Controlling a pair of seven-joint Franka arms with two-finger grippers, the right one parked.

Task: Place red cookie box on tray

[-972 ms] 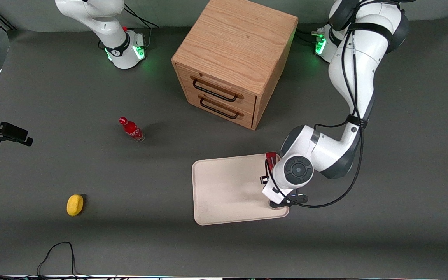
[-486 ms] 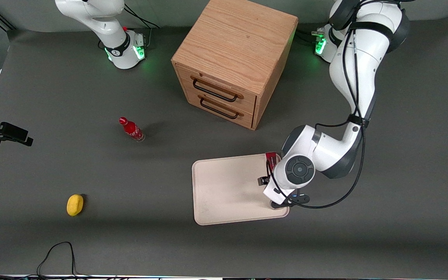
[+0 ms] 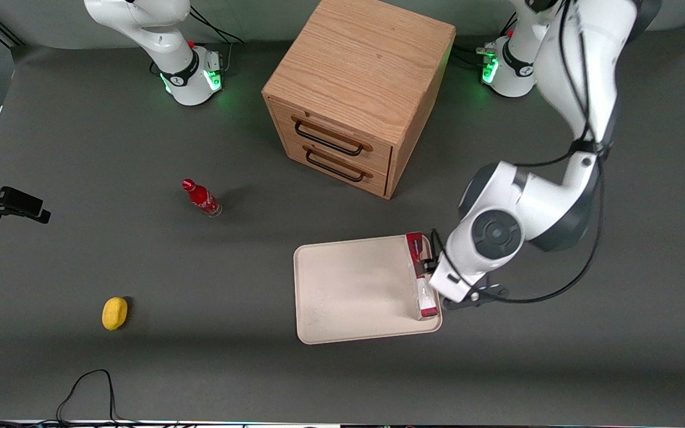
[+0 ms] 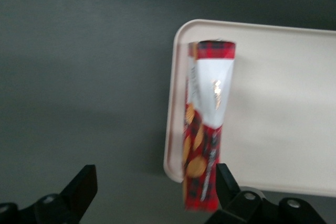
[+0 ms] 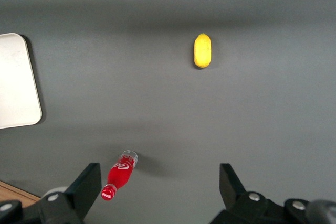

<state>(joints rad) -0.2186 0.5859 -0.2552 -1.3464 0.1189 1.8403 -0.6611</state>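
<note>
The red cookie box (image 3: 421, 276) stands on a long narrow side on the cream-white tray (image 3: 348, 285), along the tray's rim toward the working arm's end. The left wrist view shows its pale face and red plaid sides (image 4: 207, 129) against the tray (image 4: 278, 103) rim. My left gripper (image 4: 155, 190) hangs above the box and the dark table beside the tray. It is open wide, and one fingertip (image 4: 226, 179) is close beside the box's end. Nothing is held. In the front view the arm's wrist (image 3: 491, 235) leaves a dark fingertip in sight beside the box.
A wooden drawer cabinet (image 3: 357, 89) stands farther from the front camera than the tray. A small red bottle (image 3: 201, 198) and a yellow object (image 3: 115, 312) sit toward the parked arm's end. A black cable (image 3: 87, 380) loops near the table's front edge.
The working arm's wrist has swung off the tray toward its own end of the table. The box, mostly covered before, now shows full length on the tray.
</note>
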